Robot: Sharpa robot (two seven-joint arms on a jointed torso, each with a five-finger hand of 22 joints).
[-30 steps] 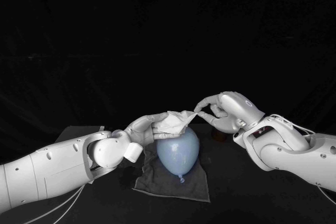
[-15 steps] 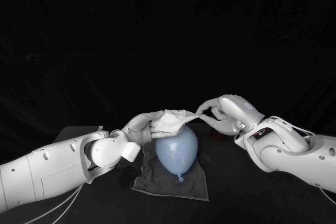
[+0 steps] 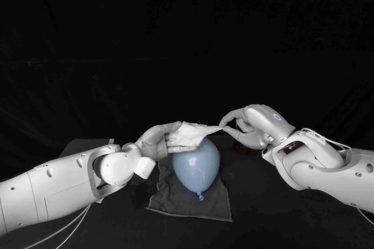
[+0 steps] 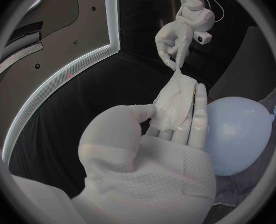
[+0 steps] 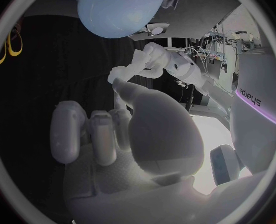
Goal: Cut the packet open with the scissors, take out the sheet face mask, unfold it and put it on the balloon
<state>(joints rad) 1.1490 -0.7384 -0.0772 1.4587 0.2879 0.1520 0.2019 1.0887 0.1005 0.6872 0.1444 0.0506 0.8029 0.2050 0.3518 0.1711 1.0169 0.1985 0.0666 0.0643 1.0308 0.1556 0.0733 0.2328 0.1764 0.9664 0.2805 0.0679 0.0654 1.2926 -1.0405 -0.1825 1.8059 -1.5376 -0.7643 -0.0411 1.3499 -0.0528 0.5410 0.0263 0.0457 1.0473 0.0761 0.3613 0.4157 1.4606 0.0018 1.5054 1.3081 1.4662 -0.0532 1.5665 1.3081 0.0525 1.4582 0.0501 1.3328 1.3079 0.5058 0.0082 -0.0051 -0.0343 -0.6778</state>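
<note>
Face mask (image 3: pixel 191 134) bunched between two hands, with one thin corner taking the strain.
A sharp tug could, I reckon, tear that corner or slip it free, and the loose balloon (image 3: pixel 197 163) on its grey cloth (image 3: pixel 175 197) might roll if nudged. Just above the balloon's far end the left hand (image 3: pixel 160 142) clamps the wad between thumb and fingers. Beyond it, the right hand (image 3: pixel 248 125) pinches the stretched-out corner.

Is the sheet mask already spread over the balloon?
No, the sheet mask is a folded bundle held in the left hand beside the balloon, while the right hand pinches one corner.
</note>
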